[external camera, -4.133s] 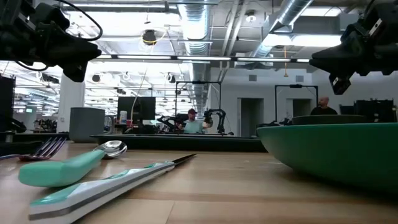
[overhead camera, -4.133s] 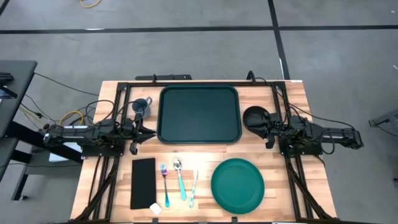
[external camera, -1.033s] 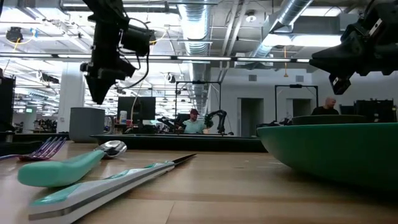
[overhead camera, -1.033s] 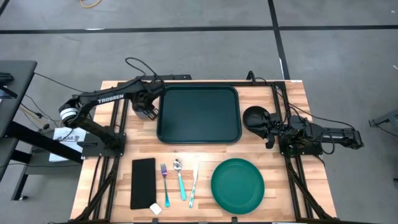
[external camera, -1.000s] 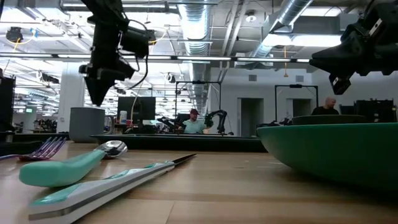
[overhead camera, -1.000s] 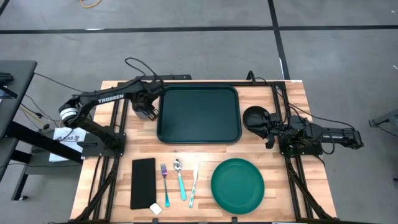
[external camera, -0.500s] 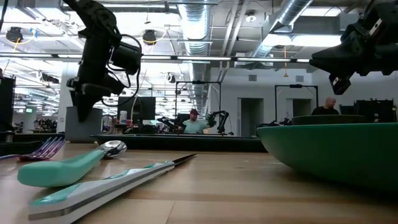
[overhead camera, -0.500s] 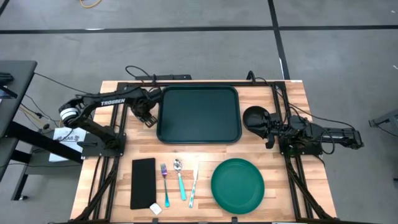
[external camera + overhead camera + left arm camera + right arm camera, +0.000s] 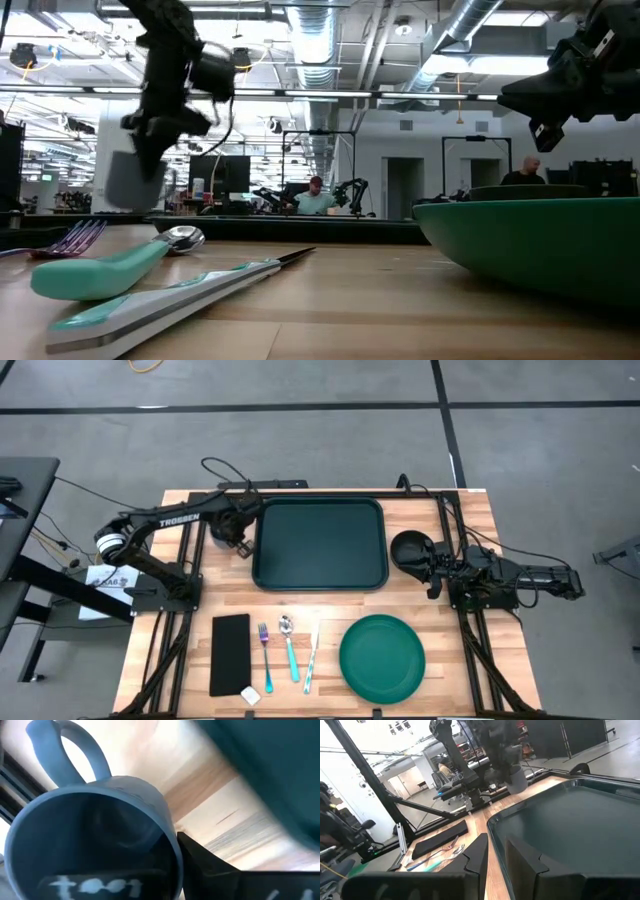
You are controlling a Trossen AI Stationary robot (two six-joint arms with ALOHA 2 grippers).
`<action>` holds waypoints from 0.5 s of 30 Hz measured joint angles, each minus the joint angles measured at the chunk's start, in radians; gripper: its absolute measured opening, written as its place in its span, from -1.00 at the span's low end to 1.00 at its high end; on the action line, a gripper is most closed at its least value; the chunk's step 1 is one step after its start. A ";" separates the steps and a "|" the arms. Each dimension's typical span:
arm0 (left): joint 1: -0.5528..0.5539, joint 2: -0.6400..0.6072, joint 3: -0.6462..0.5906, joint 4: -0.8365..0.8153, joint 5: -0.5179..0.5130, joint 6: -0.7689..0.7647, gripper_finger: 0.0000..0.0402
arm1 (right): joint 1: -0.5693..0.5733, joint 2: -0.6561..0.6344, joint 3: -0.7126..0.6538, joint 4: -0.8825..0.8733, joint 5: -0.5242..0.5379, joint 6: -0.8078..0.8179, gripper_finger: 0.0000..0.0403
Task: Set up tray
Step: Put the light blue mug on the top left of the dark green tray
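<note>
The dark green tray (image 9: 320, 543) lies flat at the far middle of the table. A blue-grey mug (image 9: 130, 180) hangs in the air just off the tray's left edge, and my left gripper (image 9: 232, 535) is shut on it. The mug's handle (image 9: 80, 755) points away from the fingers. My right gripper (image 9: 432, 572) waits open at the table's right side, beside a black bowl (image 9: 408, 547). A round green plate (image 9: 381, 657) sits at the near right. A black napkin (image 9: 230, 653), fork (image 9: 265, 650), spoon (image 9: 289, 645) and knife (image 9: 311, 660) lie near left. My left gripper holds the mug by its rim (image 9: 170, 845), on the side away from the handle. One finger (image 9: 205, 862) is outside the wall, and the other seems to be inside the mug, where it is dark. The fingers come from above. The mug hangs upright, clear of the table.
Black frame rails run along the table's far edge and down both sides. A small white object (image 9: 250, 696) lies by the napkin's near corner. People sit in the room beyond the table. Bare wood shows between the tray and the cutlery.
My left gripper came down onto the mug, took hold of it and raised it off the table beside the tray's left edge. The mug now hangs clear. My right arm stayed still.
</note>
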 joint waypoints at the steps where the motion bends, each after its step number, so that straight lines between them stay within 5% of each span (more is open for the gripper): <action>1: 0.000 0.000 0.036 0.006 0.022 0.000 -0.98 | 0.000 0.000 0.000 0.000 0.000 0.000 -0.71; 9: -0.025 0.059 0.348 0.288 0.213 0.039 -0.99 | 0.000 0.000 0.000 0.000 0.000 0.000 -0.71; 15: -0.063 0.359 0.767 0.149 0.241 0.184 -1.00 | 0.000 0.000 0.000 0.000 -0.001 0.000 -0.71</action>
